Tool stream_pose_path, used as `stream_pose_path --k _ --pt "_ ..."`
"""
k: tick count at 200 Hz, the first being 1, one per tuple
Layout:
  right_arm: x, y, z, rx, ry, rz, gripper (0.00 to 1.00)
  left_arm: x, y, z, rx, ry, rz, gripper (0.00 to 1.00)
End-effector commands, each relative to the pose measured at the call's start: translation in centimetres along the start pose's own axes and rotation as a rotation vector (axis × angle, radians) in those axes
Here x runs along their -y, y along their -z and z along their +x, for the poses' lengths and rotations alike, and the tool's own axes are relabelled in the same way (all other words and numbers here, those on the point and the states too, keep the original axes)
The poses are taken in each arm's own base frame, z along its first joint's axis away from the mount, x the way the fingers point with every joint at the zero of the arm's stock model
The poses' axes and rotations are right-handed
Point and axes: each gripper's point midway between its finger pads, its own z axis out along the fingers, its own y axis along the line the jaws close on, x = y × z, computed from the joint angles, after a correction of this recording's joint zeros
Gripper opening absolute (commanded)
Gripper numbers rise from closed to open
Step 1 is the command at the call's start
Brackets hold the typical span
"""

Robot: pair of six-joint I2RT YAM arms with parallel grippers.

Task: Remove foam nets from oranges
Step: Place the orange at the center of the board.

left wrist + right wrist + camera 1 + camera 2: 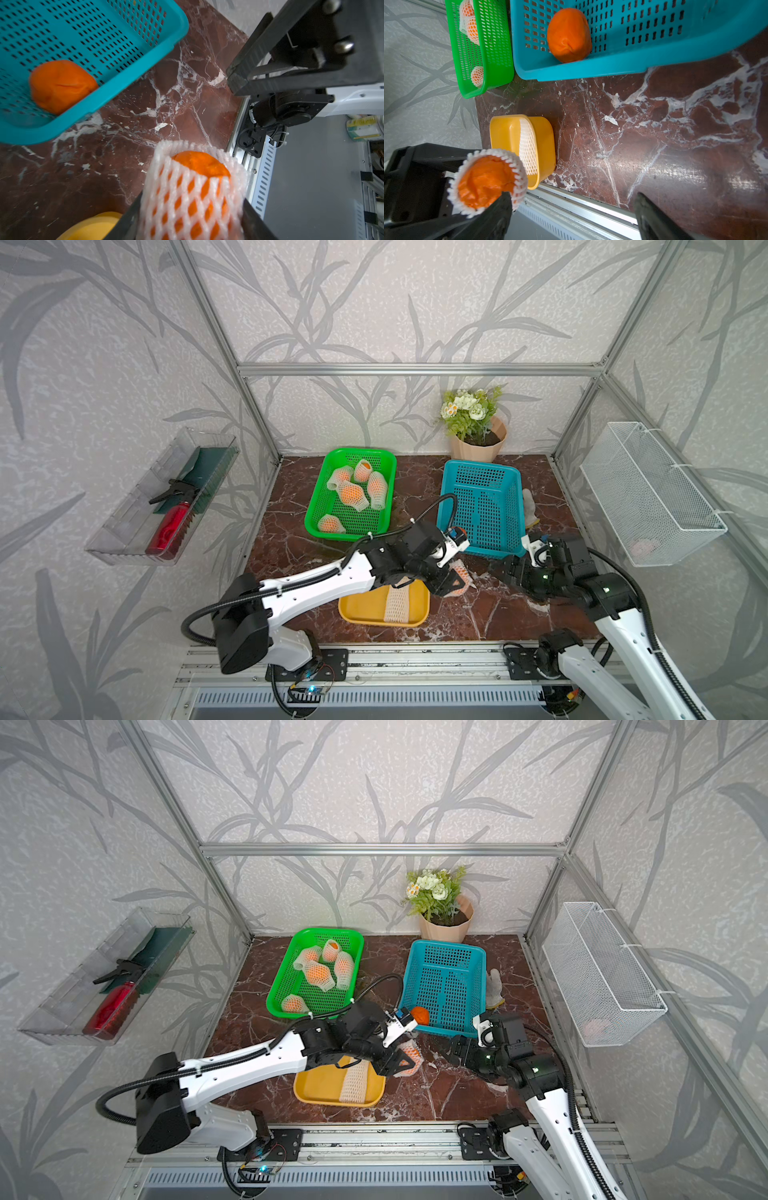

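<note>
Evidently to present the sleeve's open end, the left gripper [190,224] had its jaws half-closed on the foam net [187,199] with its orange [199,164] between them, while the right gripper [572,195] gaped empty, one jaw perhaps touching the net's rim.

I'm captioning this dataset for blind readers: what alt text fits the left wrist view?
The left gripper holds an orange in a white foam net over a dark red marble table. A bare orange lies in a blue basket, the open right gripper points toward the held fruit, and a yellow tray's edge shows.
</note>
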Motion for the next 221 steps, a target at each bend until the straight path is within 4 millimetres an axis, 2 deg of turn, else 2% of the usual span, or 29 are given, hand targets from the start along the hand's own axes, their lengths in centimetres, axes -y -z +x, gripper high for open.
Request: stream_pose_path --k 1,52,84,102,126,159,221 --pt "1.0 0.2 1.6 -0.040 -0.047 0.016 0.90 0.8 -1.5 -2.1 0.031 -0.032 0.016 0.45" --pt "2.7 -0.3 3.3 -0.058 -0.089 0.031 0.90 0.3 -7.3 -0.5 -0.097 0.014 0.037 0.46" --pt "3.7 -0.9 4.0 -0.071 -0.106 0.048 0.89 -0.1 -9.7 1.2 -0.149 0.023 0.034 0.49" --pt "4.1 -1.1 4.3 -0.075 -0.111 0.053 0.89 -0.5 -10.6 2.1 -0.185 0.054 0.026 0.54" --pt "4.7 -1.8 4.6 -0.090 -0.119 0.059 0.89 -0.8 -11.1 2.9 -0.210 0.075 0.021 0.63" --pt "5.0 -2.3 4.7 -0.098 -0.119 0.059 0.88 -0.6 -10.5 2.7 -0.205 0.084 0.024 0.73" --pt "5.0 -2.9 4.9 -0.120 -0.112 0.039 0.88 -0.2 -8.0 2.9 -0.189 0.142 0.036 0.78"
